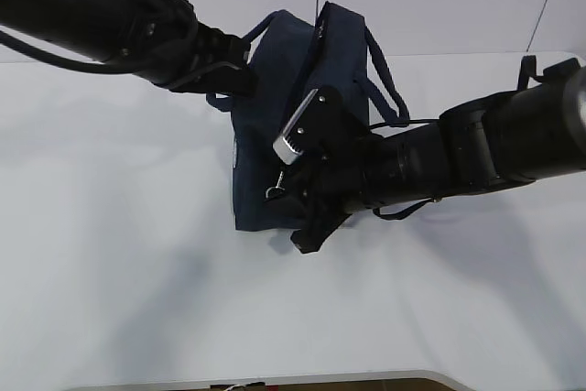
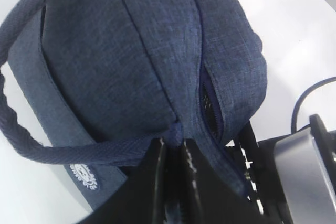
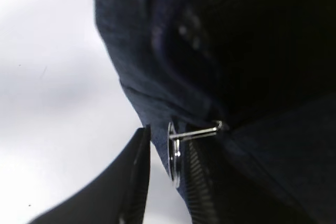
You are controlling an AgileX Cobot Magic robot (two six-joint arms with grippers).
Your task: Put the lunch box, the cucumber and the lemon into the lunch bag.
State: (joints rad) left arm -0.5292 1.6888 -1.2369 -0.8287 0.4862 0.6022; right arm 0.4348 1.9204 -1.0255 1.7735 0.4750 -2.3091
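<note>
Right wrist view, lower centre: the right gripper (image 3: 168,177) is part open around the ring pull (image 3: 174,153), zipper running up-frame; the left gripper (image 2: 176,182) is pressed together on the lunch bag (image 2: 131,61).

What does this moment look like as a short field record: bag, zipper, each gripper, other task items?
lunch bag: dark navy, on the white table
zipper: partly open in the left wrist view
ring pull: silver, between the right gripper's fingers
left gripper: shut on bag fabric by a handle
right gripper: at the ring pull, grip unclear
lunch box, cucumber, lemon: not visible
</note>
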